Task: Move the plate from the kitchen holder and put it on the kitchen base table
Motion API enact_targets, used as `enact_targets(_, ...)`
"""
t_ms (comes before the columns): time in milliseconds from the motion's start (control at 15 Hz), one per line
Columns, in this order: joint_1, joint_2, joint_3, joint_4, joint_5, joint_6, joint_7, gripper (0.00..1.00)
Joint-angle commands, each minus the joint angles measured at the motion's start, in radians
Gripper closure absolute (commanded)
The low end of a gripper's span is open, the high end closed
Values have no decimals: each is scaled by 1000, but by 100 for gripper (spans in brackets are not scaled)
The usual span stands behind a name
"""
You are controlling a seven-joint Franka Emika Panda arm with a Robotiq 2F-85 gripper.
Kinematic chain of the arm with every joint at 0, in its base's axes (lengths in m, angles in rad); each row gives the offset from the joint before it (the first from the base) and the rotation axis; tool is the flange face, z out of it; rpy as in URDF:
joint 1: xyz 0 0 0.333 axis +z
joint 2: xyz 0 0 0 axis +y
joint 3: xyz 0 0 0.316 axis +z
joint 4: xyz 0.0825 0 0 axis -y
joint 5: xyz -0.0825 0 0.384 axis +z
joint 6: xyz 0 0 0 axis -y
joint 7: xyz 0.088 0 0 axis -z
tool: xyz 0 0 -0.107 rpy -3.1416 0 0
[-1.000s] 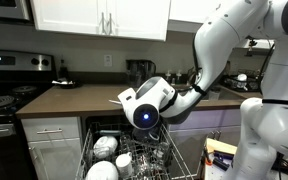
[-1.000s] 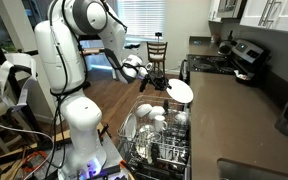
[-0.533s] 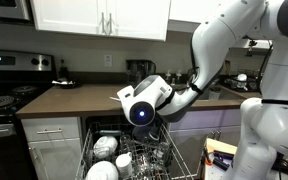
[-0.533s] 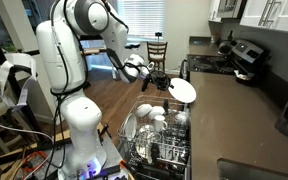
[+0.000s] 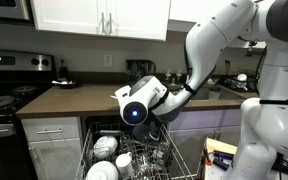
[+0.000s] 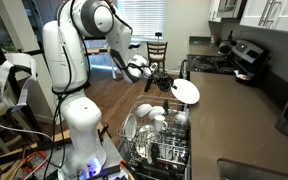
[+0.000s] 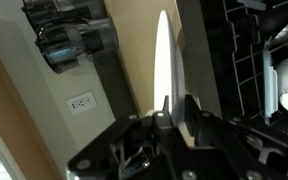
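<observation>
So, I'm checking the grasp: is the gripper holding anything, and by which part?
The gripper is shut on the white plate. Its fingers pinch the plate's rim, which the wrist view shows edge-on.

Plate (image 6: 187,91) hung above dishwasher rack (image 6: 132,152), at its 12 o'clock, over countertop (image 6: 239,125) edge. Countertop at rack's 3 o'clock; stove (image 6: 236,58) beyond, 1 o'clock.

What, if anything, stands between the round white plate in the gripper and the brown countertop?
Nothing visible does. The round white plate, clamped on edge in the black gripper, hangs at the near edge of the long brown countertop, which is bare there.
</observation>
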Motion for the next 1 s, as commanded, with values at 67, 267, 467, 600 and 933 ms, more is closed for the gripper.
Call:
enact_targets(67, -22, 50, 1, 63, 1, -22, -5, 95)
enact_targets(267, -30, 76, -4, 87, 5, -19, -10, 95)
enact_targets(467, -38, 102, -11, 111, 8, -18, -14, 95)
enact_targets(600, -43, 117, -15, 126, 10, -18, -16, 95)
enact_targets(933, -55, 152, -24, 161, 13, -13, -20, 95)
